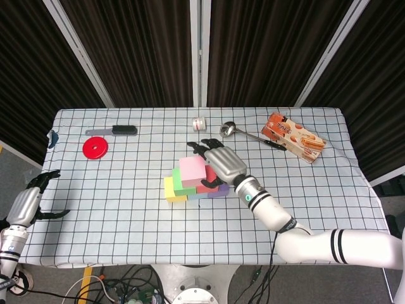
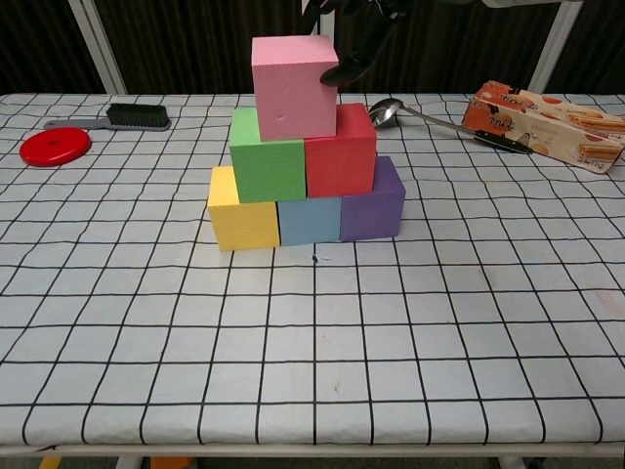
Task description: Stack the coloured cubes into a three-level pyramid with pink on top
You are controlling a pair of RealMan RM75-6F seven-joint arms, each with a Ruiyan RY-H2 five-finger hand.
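Note:
A pink cube (image 2: 293,88) (image 1: 192,170) sits on top of a green cube (image 2: 267,171) and a red cube (image 2: 340,156). Below them stand a yellow cube (image 2: 239,220), a blue cube (image 2: 309,221) and a purple cube (image 2: 376,205) in a row on the checked cloth. My right hand (image 1: 223,161) (image 2: 356,39) reaches over the stack from behind and is letting go of the pink cube, with a dark fingertip on its upper right edge. My left hand (image 1: 28,199) hangs over the table's left edge, fingers apart and holding nothing.
A red disc (image 1: 95,148) and a black brush (image 1: 120,130) lie at the back left. A small white roll (image 1: 200,123), a metal spoon (image 1: 243,133) and a cracker box (image 1: 294,137) lie at the back right.

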